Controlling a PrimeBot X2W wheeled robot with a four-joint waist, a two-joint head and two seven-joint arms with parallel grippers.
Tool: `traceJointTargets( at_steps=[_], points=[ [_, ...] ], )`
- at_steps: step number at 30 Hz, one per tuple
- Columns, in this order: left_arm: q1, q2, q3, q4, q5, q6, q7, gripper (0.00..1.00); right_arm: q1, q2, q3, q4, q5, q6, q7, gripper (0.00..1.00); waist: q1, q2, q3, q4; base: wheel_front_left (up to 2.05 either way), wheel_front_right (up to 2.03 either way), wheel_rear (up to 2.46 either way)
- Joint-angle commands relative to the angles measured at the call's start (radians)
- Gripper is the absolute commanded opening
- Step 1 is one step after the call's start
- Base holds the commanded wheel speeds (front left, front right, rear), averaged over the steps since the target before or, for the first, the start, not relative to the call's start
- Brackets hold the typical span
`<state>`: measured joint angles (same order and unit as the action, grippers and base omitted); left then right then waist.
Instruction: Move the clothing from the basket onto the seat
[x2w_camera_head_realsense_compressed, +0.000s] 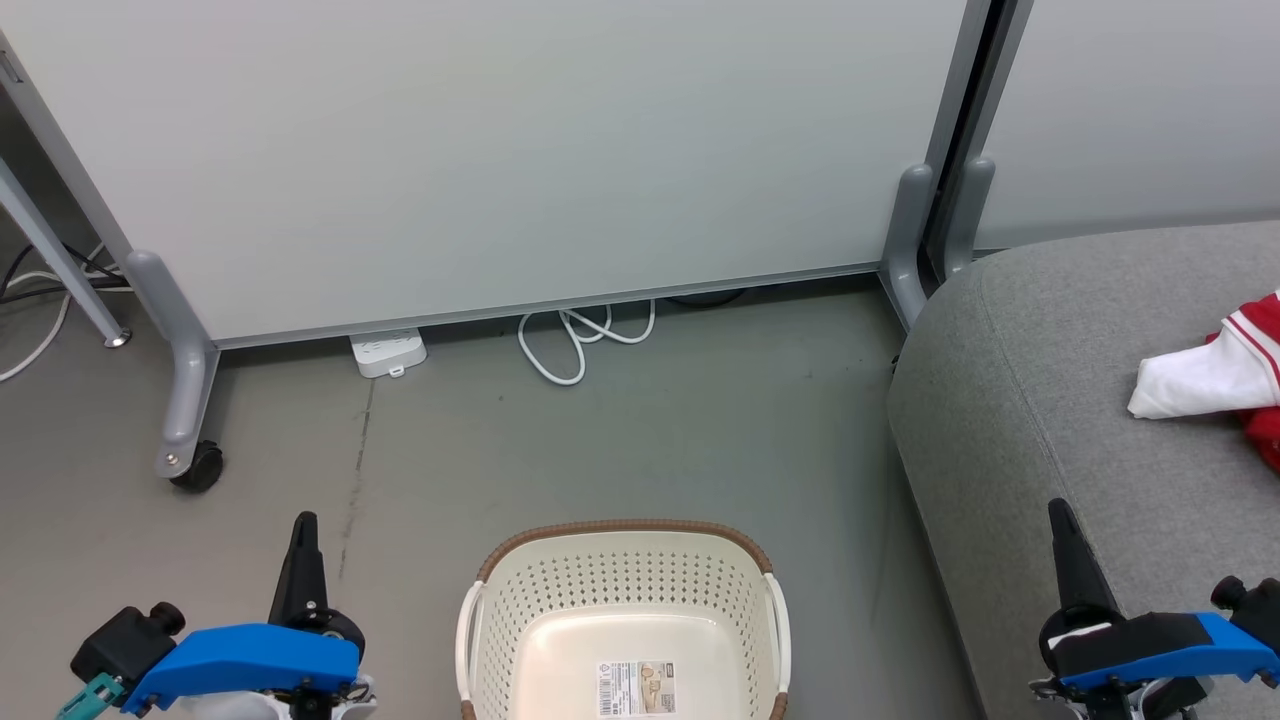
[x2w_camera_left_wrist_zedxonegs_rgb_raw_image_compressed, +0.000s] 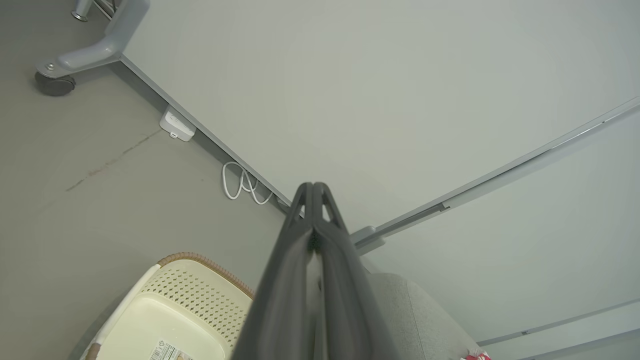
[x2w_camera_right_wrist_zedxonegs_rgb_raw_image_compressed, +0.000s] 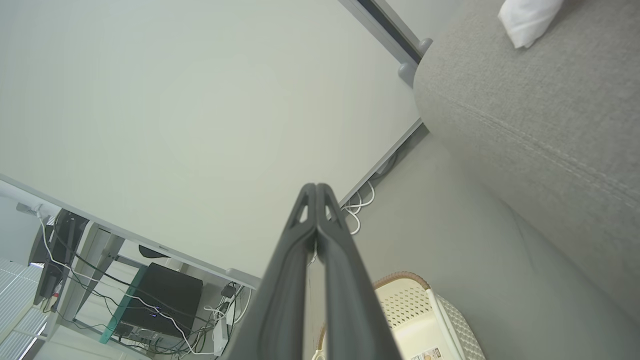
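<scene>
Right gripper (x2w_camera_right_wrist_zedxonegs_rgb_raw_image_compressed: 316, 187) closed; wrist view catches cables (x2w_camera_right_wrist_zedxonegs_rgb_raw_image_compressed: 197, 342) behind partition (x2w_camera_right_wrist_zedxonegs_rgb_raw_image_compressed: 200, 125).

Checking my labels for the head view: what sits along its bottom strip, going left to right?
left gripper → basket → right gripper. The seat overlaps the right gripper, so it is left out of the order.

The head camera looks forward and down from high above the near basket (x2w_camera_head_realsense_compressed: 625, 527), with the seat (x2w_camera_head_realsense_compressed: 1050, 400) on the right. Both wrist cameras flank the basket, rolled, facing the far partition (x2w_camera_head_realsense_compressed: 500, 150). All three views share the basket, partition, seat and coiled cable (x2w_camera_head_realsense_compressed: 580, 345).
</scene>
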<state>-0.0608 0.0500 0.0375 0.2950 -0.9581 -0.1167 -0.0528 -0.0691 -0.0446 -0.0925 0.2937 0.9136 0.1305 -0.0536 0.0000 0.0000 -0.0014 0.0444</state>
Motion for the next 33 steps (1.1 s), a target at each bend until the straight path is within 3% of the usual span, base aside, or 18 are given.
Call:
traceJointTargets(
  at_steps=[1,33],
  points=[
    [-0.028,0.001,0.009,-0.015,-0.037,-0.009,0.010,0.00,-0.028,-0.006,-0.003,-0.017,0.041,0.000,0.011,0.00,0.0000,0.0000,0.000,-0.001,0.00,0.00,0.00],
    [-0.042,0.001,0.044,-0.035,-0.352,-0.012,0.092,0.00,-0.036,-0.007,-0.013,-0.035,0.376,0.000,0.091,0.00,0.0000,0.0000,0.002,-0.020,0.00,0.00,0.00]
  ],
)
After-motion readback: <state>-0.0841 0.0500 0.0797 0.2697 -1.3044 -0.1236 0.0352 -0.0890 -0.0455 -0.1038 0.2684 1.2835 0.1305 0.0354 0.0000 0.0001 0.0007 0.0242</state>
